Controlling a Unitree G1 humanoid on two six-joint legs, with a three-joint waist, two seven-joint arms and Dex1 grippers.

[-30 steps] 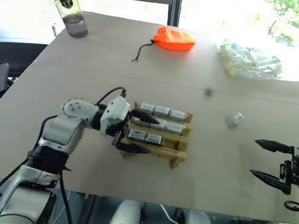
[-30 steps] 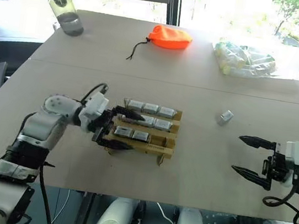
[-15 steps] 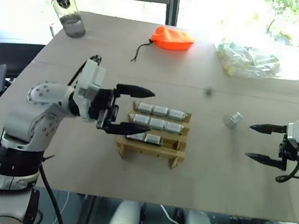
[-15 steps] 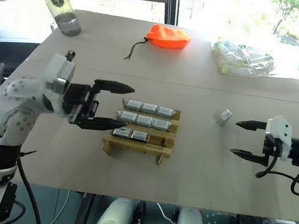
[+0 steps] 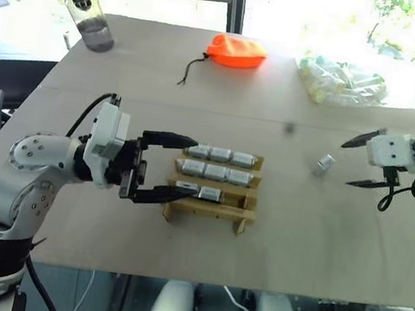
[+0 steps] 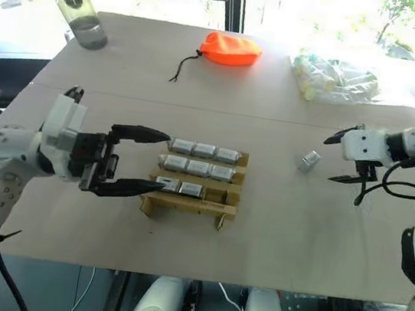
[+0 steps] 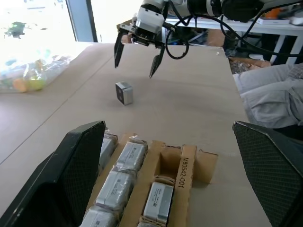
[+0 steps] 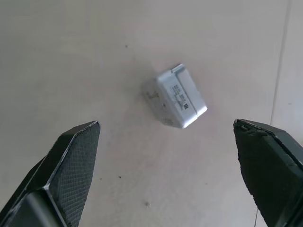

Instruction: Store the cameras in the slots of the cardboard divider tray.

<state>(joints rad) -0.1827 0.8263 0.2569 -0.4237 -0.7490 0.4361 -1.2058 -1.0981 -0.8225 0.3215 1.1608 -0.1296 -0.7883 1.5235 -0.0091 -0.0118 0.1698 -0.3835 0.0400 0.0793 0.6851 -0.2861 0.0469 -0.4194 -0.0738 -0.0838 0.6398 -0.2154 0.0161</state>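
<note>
The tan cardboard divider tray (image 5: 211, 198) stands near the middle of the pale wooden desk (image 5: 296, 238), its back and middle rows each filled with three small silver-grey cameras (image 5: 221, 155); the front row holds two, with the slot at its 3 o'clock end empty. One loose silver-grey camera (image 5: 324, 166) lies on the desk at about 2 o'clock from the tray, well apart from it. The right gripper (image 5: 362, 161) hovers just beside that loose camera, jaws wide apart around nothing. The left gripper (image 5: 176, 165) hangs at the tray's 9 o'clock side, jaws spread and empty.
</note>
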